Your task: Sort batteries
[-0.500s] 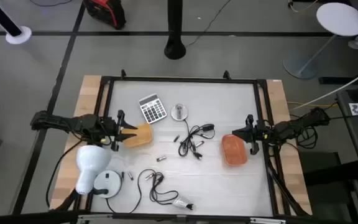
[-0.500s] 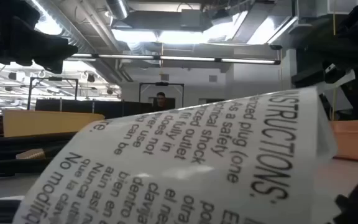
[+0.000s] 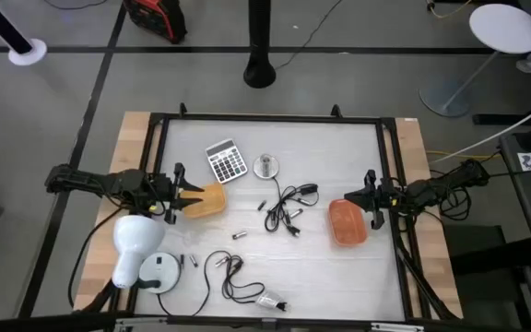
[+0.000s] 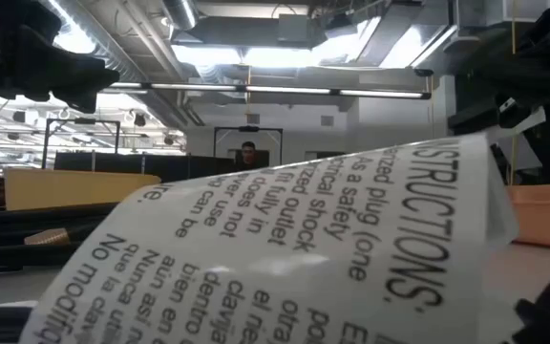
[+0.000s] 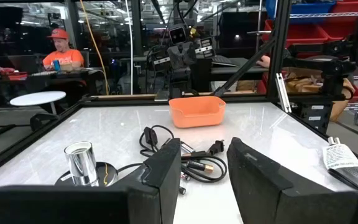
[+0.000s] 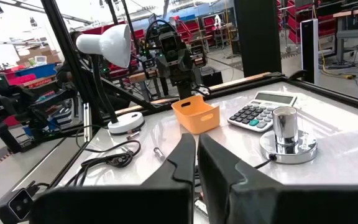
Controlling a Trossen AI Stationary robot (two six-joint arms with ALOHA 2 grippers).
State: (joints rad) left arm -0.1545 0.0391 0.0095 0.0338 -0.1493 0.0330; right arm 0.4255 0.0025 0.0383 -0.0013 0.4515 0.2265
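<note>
Grey floor [image 3: 63, 101] crossed by dark lines surrounds the white tabletop [image 3: 339, 148]. A round white stool [image 3: 505, 28] stands nearby. Ceiling ducts [image 4: 256, 33] and strip lights [image 4: 285, 92] run overhead; red bins [image 5: 319, 34] fill shelves.

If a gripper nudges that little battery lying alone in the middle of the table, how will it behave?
The battery is a tiny cylinder lying on its side on the smooth white table, so it will probably roll or skid rather than stay put. It looks light, so a slight touch may send it toward the black cable nearby.

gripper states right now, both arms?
Left gripper: open, holding nothing.
Right gripper: shut, holding nothing.
</note>
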